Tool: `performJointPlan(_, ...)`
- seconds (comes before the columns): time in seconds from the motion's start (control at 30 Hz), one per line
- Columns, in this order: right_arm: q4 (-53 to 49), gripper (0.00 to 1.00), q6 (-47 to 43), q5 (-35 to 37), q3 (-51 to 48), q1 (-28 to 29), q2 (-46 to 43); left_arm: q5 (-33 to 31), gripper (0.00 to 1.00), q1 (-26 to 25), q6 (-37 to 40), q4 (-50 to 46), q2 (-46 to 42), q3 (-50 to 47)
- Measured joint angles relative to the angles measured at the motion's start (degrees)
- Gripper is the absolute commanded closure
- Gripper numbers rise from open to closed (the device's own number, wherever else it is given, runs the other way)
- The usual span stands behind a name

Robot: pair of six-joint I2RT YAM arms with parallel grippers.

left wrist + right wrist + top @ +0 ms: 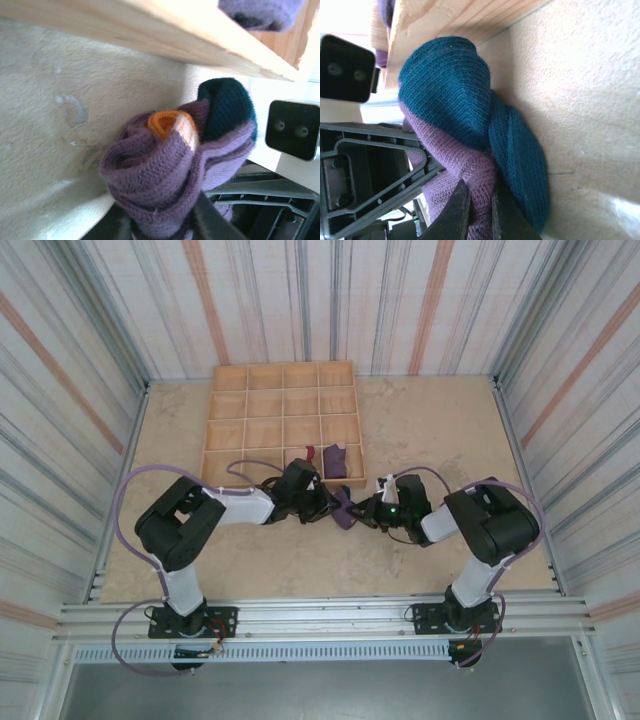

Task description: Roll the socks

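Near edge: both arm bases are bolted to the rail, and both arms reach inward so that the wrists meet over the middle of the table (420, 560).

Left gripper (326, 508): in its wrist view its dark fingers (212, 220) stand either side of the purple sock (165, 170) and press into the knit. The gripper is closed on the bundle, with a thick wad of cloth between the jaws. An orange cuff shows at the heart of the folds and a teal toe bulges at the far side.

Right gripper (366, 512): in its wrist view the gripper (480, 212) is pinched almost fully together, with a thin fold of purple knit caught between the two fingers. The teal toe sits just above the grip.

Purple sock (346, 514): bunched into a loose wad, held between the two grippers from opposite sides. It lies low over the table, close to the near wall of the wooden tray (230, 425), towards the tray's near right corner. Whether it touches the table or the wall I cannot tell.

Beyond it the gridded tray lies flat at mid-table. A dark purple sock (336, 458) lies in the rightmost compartment of the near row.
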Motion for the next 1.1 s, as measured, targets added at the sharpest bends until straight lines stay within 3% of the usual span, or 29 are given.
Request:
performJointPlan(0.1,-8.3,0.72,0.2,2.4,2.0,0.9,-3.1,-0.2,0.95,-0.1,1.7,-2.8,0.4,1.7)
performJointPlan(0.37,-41.9,0.34,-7.0,10.0,12.1,2.3,-14.8,0.6,0.96,-0.4,12.0,-9.2,1.7,6.3)
performJointPlan(0.47,-49.1,0.29,-12.0,10.8,16.3,2.3,-15.1,0.9,0.96,-0.5,15.9,-10.9,1.7,7.1)
performJointPlan(0.7,-55.7,0.31,-22.6,10.0,19.7,1.8,-8.3,2.1,0.96,-0.5,21.8,-12.5,2.7,8.7)
performJointPlan(0.87,-52.6,0.40,-25.4,6.0,20.0,1.5,-5.9,3.0,0.96,-0.5,23.0,-12.0,3.2,8.7)
performJointPlan(1.03,-44.9,0.58,-25.9,1.9,17.4,0.8,-3.9,3.3,0.93,-0.1,23.4,-11.1,3.4,8.2)
performJointPlan(1.1,-41.0,0.72,-25.8,0.4,16.2,0.6,-2.8,3.2,0.87,0.0,23.4,-10.5,3.4,8.0)
